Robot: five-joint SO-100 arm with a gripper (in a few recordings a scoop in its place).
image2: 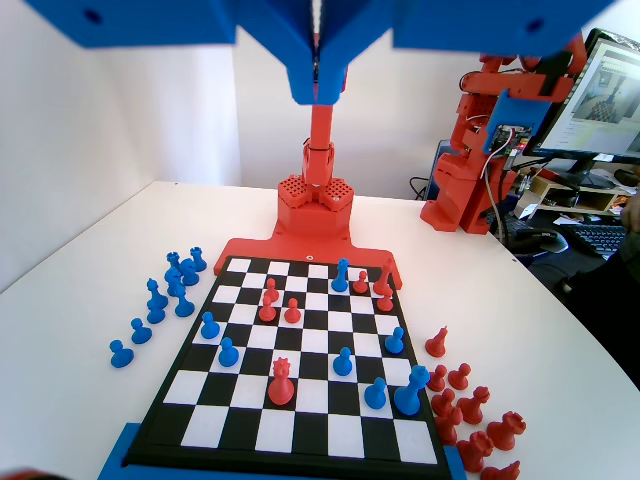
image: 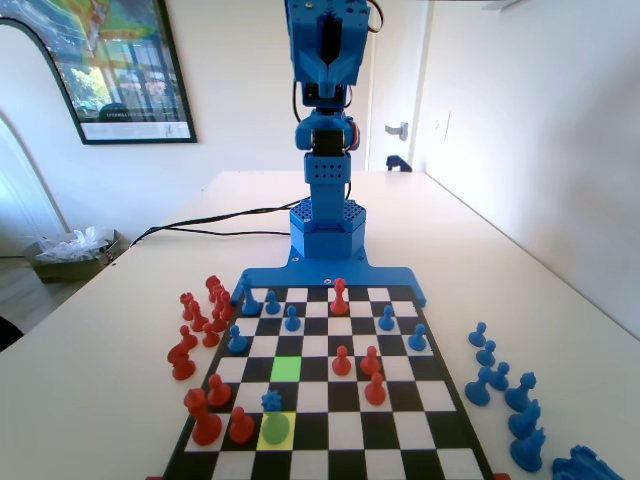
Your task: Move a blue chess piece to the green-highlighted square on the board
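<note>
**Crown piece untouched, gripper parked high**

The blue chess piece [image: 271,403] stands on the yellow square [image: 274,430], near the end of the board [image: 452,432] farthest from the arm. The green-highlighted square [image: 286,368] is bare, a short way up the same column toward the arm. The move is not yet begun.

Risks:
- Two red pieces [image: 240,425] sit just left of the piece in the fixed view. A wide or off-line approach could knock them.
- The piece is small with a jagged top, so a high pinch may slip or tip it.
- It's a long reach to the far rows, so aim is likely less steady.

The gripper [image2: 318,92] hangs well above the board at the arm's end, well apart from the piece [image2: 341,274]. The jaws are pressed together, with nothing between them.
</note>
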